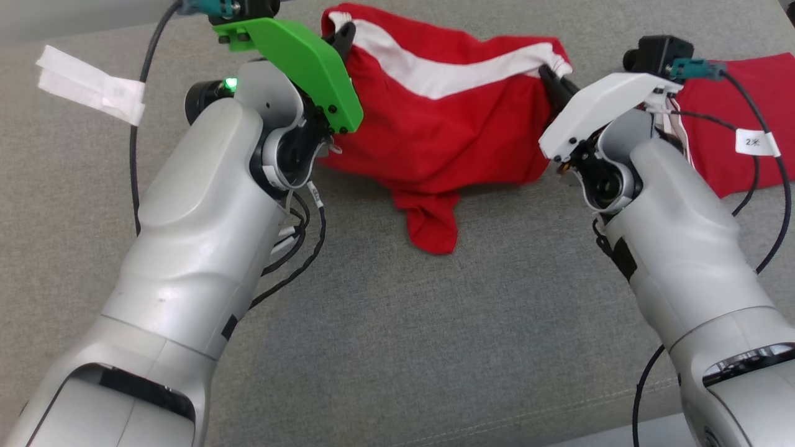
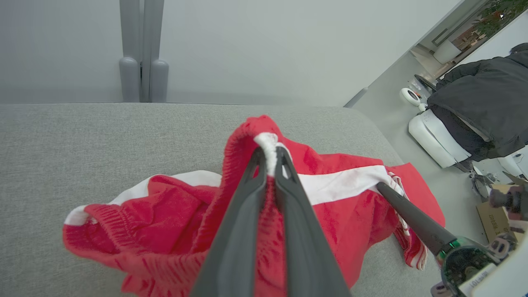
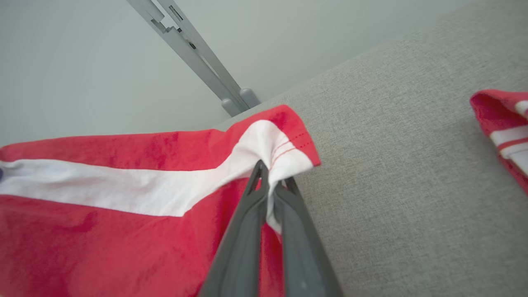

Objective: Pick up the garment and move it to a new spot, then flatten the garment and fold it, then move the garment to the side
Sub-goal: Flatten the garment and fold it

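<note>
1. The left claw (image 2: 270, 159) is pressed together on the garment (image 1: 447, 124). Its two dark fingers clamp a white-edged bunch of the ribbed waistband at the cloth's left end.
2. The right claw (image 3: 268, 178) is also clamped on the garment. It pinches the white stripe just beside a stitched hem corner at the cloth's right end.
3. The cloth's upper edge is raised at both grips and stretches between them. The lower part sags onto the surface (image 1: 397, 341), and one red flap trails toward the robot.
4. The surface is a grey woven, cushion-like fabric with a seam near its front edge. A strip of white tape (image 1: 93, 84) lies at its far left. A second red cloth (image 1: 739, 105) with white stripes lies to the right, apart from the held garment.
5. Behind the surface is a plain pale wall (image 2: 288, 45) with a grey post (image 2: 142, 49) standing against it. The left wrist view shows the room off to one side. There, a dark jacket (image 2: 486, 107) sits over something white, with a cardboard box (image 2: 493, 218) and a green plant (image 2: 501, 10) nearby.
6. The garment is bright red with one broad white band running along its length. It is wrinkled and loosely bunched, with a ribbed elastic waistband and a double row of red stitching at the hem.
</note>
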Controlling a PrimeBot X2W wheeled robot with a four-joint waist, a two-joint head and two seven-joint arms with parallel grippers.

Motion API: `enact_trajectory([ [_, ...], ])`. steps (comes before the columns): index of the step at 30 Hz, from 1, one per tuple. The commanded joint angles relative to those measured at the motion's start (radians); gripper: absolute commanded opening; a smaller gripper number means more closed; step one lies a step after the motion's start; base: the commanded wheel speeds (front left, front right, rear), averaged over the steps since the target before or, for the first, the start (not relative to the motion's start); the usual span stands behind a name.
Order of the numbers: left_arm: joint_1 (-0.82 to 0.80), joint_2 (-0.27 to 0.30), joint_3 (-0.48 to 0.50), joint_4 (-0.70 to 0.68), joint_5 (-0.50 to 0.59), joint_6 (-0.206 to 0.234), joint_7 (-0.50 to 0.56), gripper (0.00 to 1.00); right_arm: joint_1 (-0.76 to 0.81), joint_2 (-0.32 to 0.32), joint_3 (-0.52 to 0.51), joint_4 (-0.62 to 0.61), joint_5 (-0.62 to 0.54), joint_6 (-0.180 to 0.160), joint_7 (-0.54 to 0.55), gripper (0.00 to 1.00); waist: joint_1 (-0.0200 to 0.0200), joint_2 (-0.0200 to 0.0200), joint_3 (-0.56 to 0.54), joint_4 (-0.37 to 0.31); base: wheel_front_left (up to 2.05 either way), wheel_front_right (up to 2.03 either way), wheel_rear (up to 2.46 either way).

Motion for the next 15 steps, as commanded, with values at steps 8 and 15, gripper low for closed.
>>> enact_trajectory([
  [8, -0.048, 0.002, 0.064, -0.152, -0.101, -0.055, -0.123, 0.0, 0.03, -0.078, -0.067, -0.285, -0.054, 0.0, 0.083, 0.0, 0.0, -0.0001, -0.031, 0.006, 0.0, 0.0, 0.0],
  [15, -0.127, 0.043, 0.143, -0.171, -0.117, -0.08, -0.222, 0.0, -0.075, -0.068, -0.115, -0.435, -0.163, 0.0, 0.175, 0.0, 0.0, -0.0001, 0.081, -0.038, 0.0, 0.0, 0.0],
])
